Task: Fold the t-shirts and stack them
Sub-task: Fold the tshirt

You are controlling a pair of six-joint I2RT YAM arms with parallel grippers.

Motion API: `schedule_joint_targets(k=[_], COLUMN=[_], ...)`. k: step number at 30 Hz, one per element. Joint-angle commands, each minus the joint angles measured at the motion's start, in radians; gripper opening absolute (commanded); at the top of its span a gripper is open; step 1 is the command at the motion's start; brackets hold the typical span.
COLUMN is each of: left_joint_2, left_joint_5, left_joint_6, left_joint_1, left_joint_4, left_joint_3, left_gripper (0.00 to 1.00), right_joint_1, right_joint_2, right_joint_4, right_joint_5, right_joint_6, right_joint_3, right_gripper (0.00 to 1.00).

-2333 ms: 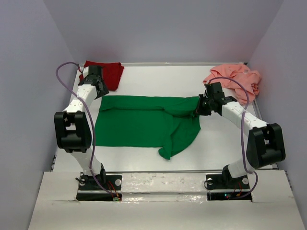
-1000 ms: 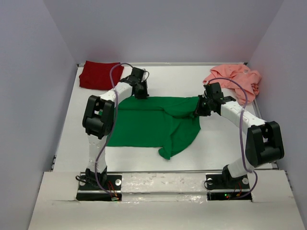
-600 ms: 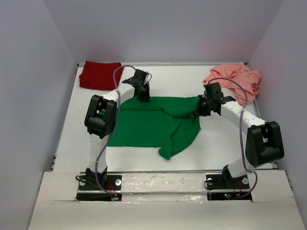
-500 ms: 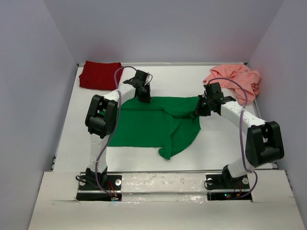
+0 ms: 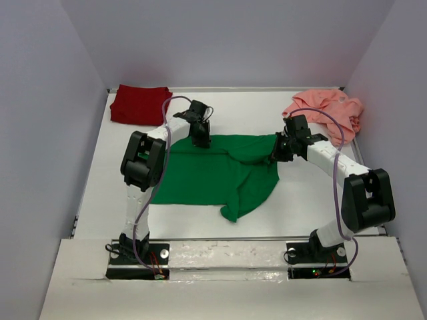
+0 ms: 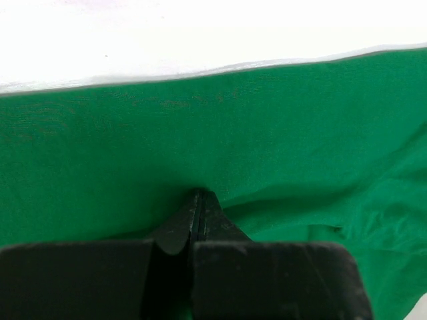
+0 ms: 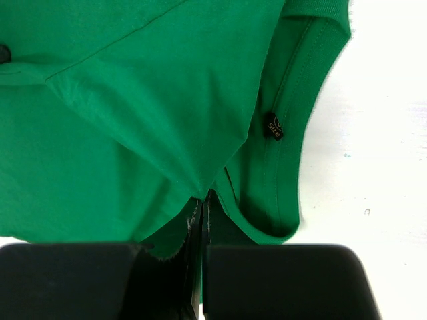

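Left gripper [image 6: 198, 200] is closed on the far edge of the green t-shirt [image 5: 200, 180], its arm bent at the elbow and stretched rightward. Right gripper [image 7: 203, 200] is clamped on a fold beside the collar, forearm stretched leftward. The shirt is spread on the table [image 5: 300, 200].

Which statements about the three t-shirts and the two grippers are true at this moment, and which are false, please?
1. The green t-shirt lies spread mid-table. True.
2. The dark red t-shirt sits in the far right corner. False: it is in the far left corner.
3. The left gripper and right gripper are both shut on green cloth. True.
4. The salmon pink t-shirt is neatly folded. False: it lies crumpled in the far right corner.
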Motion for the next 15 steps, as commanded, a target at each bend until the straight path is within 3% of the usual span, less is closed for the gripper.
schedule_joint_targets(k=[1,15], left_joint_2=[-0.037,-0.149], left_joint_5=[0.056,0.002], left_joint_6=[0.015,0.051], left_joint_1=[-0.021,-0.066], left_joint_4=[-0.084,-0.227], left_joint_3=[-0.001,-0.087], left_gripper=[0.0,0.0], right_joint_1=[0.01,0.01], right_joint_2=[0.0,0.014], right_joint_4=[0.027,0.027], right_joint_5=[0.002,0.0], right_joint_6=[0.001,0.004], right_joint_3=[0.016,0.024], right_gripper=[0.0,0.0])
